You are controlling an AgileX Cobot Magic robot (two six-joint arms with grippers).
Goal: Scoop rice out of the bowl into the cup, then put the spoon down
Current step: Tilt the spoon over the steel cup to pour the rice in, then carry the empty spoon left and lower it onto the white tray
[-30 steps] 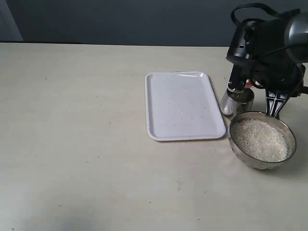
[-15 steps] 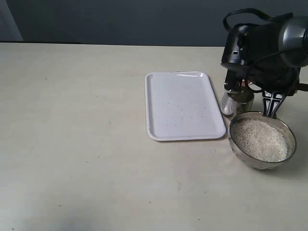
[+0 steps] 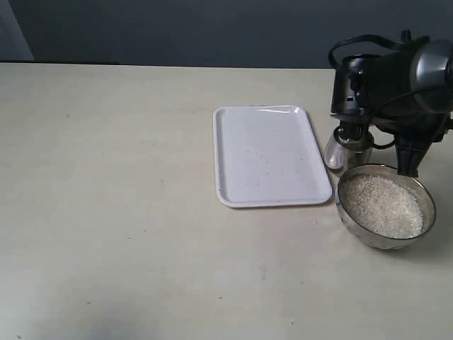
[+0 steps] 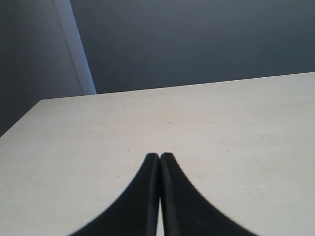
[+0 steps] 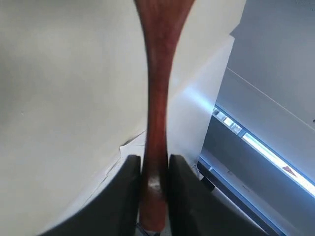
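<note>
This looks like a robot test room, a kind of lab, and not a home kitchen. A big black robot arm (image 3: 389,81) with loose black wires hangs over a wide, pale table (image 3: 106,198). The arm holds a red-brown spoon (image 5: 157,73). The table is plain and flat like a work bench. The wall (image 3: 177,32) behind it is a smooth, dark blue-grey. Just a few things sit close together on the table: a white tray (image 3: 269,152), a shiny steel bowl (image 3: 382,243) full of rice (image 3: 382,205), and a small steel cup (image 3: 336,156). In the right wrist view, a long bright strip of light (image 5: 266,147) shows past the table's edge.
</note>
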